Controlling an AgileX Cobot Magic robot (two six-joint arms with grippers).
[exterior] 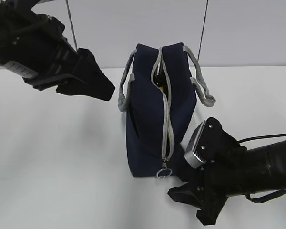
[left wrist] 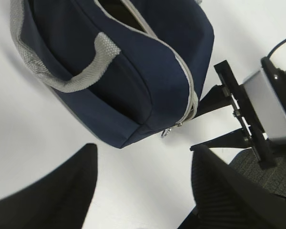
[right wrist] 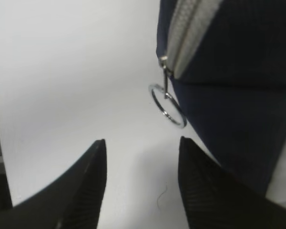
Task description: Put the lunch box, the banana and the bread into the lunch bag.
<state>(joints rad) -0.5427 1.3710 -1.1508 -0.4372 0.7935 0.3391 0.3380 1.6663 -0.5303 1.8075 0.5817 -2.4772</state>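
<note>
The navy lunch bag [exterior: 148, 119] stands mid-table with its grey handles [exterior: 202, 90] hanging at its sides. Its zipper is undone all the way, its edges lying close together along the near half, and gapes at the far end, where a small yellowish glimpse [exterior: 157, 81] shows inside; I cannot tell what it is. The metal ring pull [exterior: 164, 172] hangs at the near end and also shows in the right wrist view [right wrist: 168, 107]. My right gripper [right wrist: 142, 141] is open and empty just short of the ring, low at the bag's near right corner [exterior: 188, 207]. My left gripper [left wrist: 145, 148] is open and empty, raised left of the bag [exterior: 107, 93]. The lunch box and the bread are out of view.
The white table [exterior: 57, 157] ends at a pale wall behind the bag. Two thin dark cables [exterior: 71, 24] hang down at the back. The right arm's body [left wrist: 267, 109] lies close beside the bag's zipper end [left wrist: 193, 102].
</note>
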